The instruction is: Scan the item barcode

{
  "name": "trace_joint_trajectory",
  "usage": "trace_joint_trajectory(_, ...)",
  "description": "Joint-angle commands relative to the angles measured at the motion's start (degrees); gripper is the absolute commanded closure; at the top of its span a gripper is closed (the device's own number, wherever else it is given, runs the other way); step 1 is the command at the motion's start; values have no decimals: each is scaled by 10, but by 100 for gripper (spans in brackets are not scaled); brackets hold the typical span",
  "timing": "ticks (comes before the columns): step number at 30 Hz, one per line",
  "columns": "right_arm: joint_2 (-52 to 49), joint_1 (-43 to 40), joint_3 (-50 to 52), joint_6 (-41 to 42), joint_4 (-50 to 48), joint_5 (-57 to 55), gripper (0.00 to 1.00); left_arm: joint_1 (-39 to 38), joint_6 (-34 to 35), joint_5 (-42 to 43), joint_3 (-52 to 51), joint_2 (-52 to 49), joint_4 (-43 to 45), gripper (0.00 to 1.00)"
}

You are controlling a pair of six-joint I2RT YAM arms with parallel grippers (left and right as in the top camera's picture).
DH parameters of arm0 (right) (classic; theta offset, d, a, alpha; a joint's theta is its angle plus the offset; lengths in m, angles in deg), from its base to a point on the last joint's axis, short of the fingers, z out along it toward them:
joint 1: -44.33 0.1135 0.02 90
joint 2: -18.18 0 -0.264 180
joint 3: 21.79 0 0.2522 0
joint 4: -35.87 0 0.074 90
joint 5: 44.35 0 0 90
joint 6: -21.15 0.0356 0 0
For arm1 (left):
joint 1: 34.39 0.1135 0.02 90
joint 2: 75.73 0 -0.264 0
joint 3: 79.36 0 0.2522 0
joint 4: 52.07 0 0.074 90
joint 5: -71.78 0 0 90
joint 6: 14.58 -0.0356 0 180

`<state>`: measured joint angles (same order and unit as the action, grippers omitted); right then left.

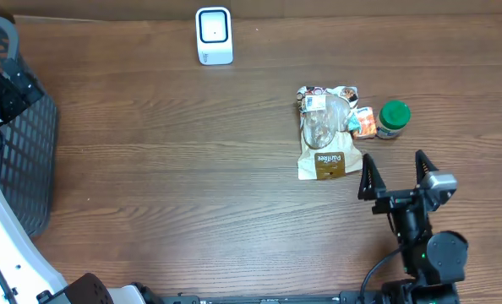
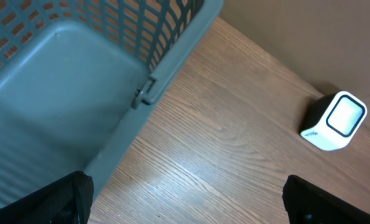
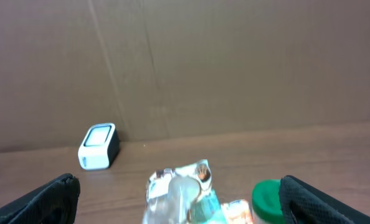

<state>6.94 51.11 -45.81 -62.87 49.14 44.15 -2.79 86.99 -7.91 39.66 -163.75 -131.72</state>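
Observation:
A white barcode scanner (image 1: pixel 214 35) stands at the back of the table; it also shows in the left wrist view (image 2: pixel 334 121) and the right wrist view (image 3: pixel 98 146). The items lie in a cluster at the right: a crinkled snack bag (image 1: pixel 325 135) with a clear window, a small orange packet (image 1: pixel 365 123) and a green-lidded jar (image 1: pixel 393 118). My right gripper (image 1: pixel 396 173) hovers just in front of them, open and holding nothing; the bag (image 3: pixel 179 186) and jar (image 3: pixel 267 199) sit ahead of its fingers. My left gripper (image 2: pixel 185 196) is open over bare wood beside the basket.
A grey mesh basket (image 1: pixel 14 127) stands at the table's left edge, its rim and floor (image 2: pixel 60 81) filling the left wrist view. A brown cardboard wall (image 3: pixel 235 62) runs along the back of the table behind the scanner.

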Motion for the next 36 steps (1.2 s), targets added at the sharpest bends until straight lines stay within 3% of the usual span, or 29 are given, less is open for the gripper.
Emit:
trace_joint_trajectory(1,53,-2,45,0,-5,16,0,-1,-11,-2,2,3,1,1)
trace_joint_trajectory(11,111,-1,98,1,26,16,0,-1,-11,-2,2,3,1,0)
trace_joint_trajectory(36,111,-1,98,0,53,26,0,-1,-11,-2,2,3,1,1)
